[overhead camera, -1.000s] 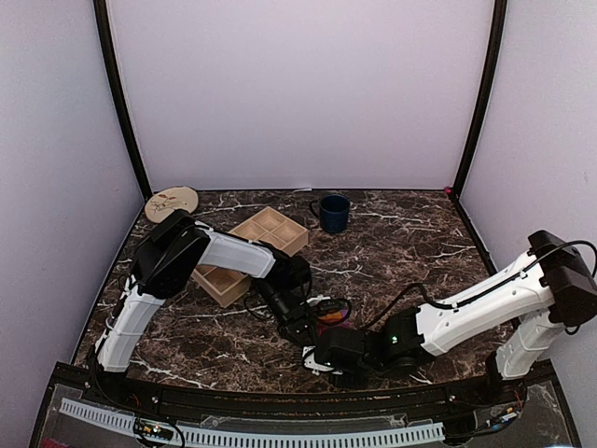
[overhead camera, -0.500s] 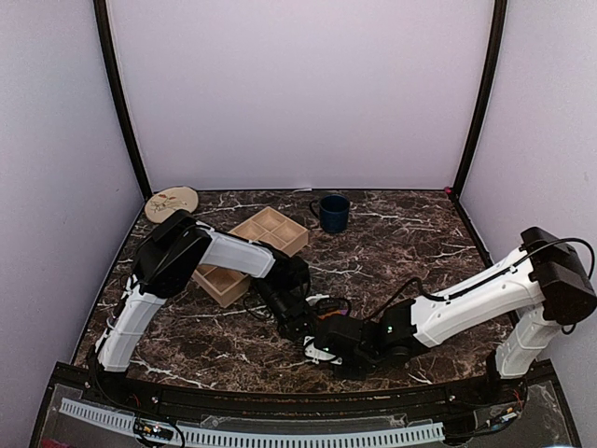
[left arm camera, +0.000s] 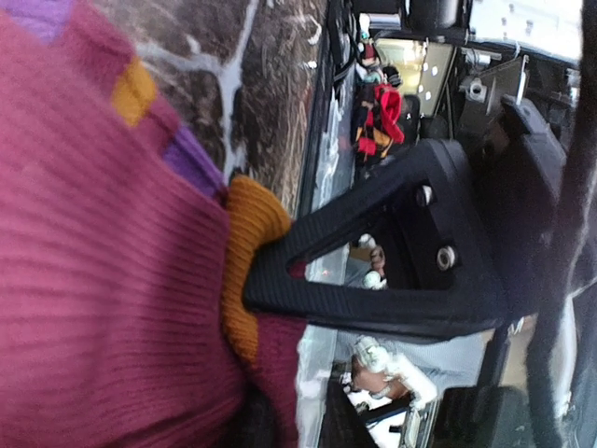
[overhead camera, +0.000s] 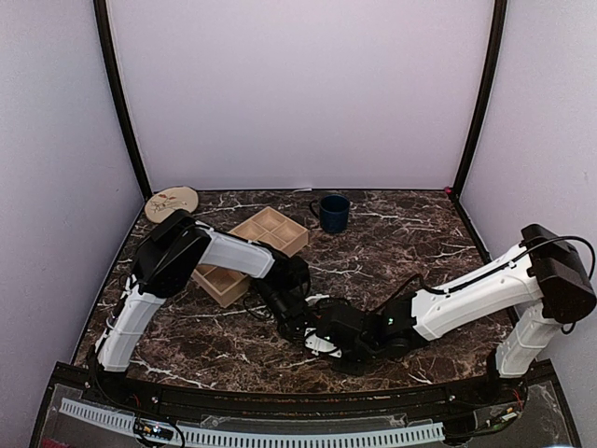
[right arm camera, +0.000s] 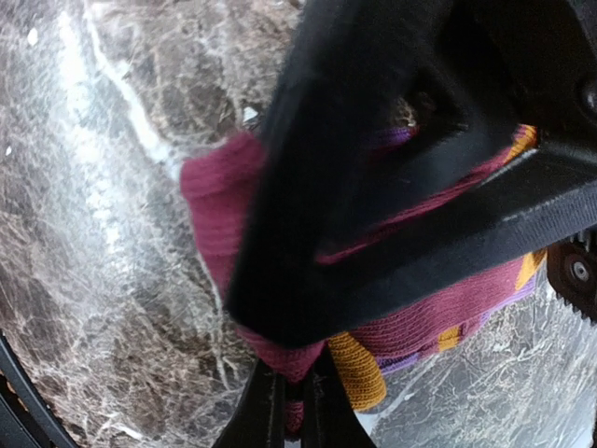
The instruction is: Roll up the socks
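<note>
The sock point(right arm camera: 213, 210), at the top view's lower centre, is pinched mid-roll by the clenched right gripper point(right arm camera: 287, 411), the left gripper's state cannot be told, and turning the fabric over itself is judged to be called for next.

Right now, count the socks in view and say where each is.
1. The magenta ribbed fabric sock with orange and purple stripes lies on the dark marble table, near front centre, pinched by the right pincer. Another may be hidden under the arms.
</note>
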Robot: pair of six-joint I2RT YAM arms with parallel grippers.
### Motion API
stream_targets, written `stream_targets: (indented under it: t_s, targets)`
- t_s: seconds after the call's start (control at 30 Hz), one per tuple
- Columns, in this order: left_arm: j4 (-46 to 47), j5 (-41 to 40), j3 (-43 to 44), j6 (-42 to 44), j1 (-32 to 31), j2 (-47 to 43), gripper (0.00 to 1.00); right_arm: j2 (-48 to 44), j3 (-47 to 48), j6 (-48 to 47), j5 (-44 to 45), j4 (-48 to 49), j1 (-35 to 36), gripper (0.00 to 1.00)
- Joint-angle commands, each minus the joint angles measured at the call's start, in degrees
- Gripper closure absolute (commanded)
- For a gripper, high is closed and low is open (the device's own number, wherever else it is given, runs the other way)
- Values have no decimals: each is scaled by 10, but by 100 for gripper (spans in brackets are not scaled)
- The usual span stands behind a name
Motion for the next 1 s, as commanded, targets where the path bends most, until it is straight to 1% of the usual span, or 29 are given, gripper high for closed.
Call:
stream_targets:
  t_s: [0.0,0.07,0.13,0.37,0.57,0.8,0.97]
  targets:
    - [56,-110,-58,-49,7,1,69,3,-7,16,-31,-1,-18,100]
    - [86,-119,-80,-72,10,-17,62,3,-7,20,-40,0,-22,100]
    - [109,-138,-101,-92,12,-33,59,1,-7,23,-48,2,-25,100]
    - [198,-208,-158,-173,22,-85,57,-1,-4,28,-87,-5,-37,100]
    - [306,-249,-212,-247,33,-146,55,-7,2,40,-140,-19,-53,100]
    - [428,-286,-275,-305,35,-220,53,-10,13,51,-200,-33,-73,100]
    - [503,-321,-330,-334,35,-273,53,-19,12,62,-259,-31,-102,100]
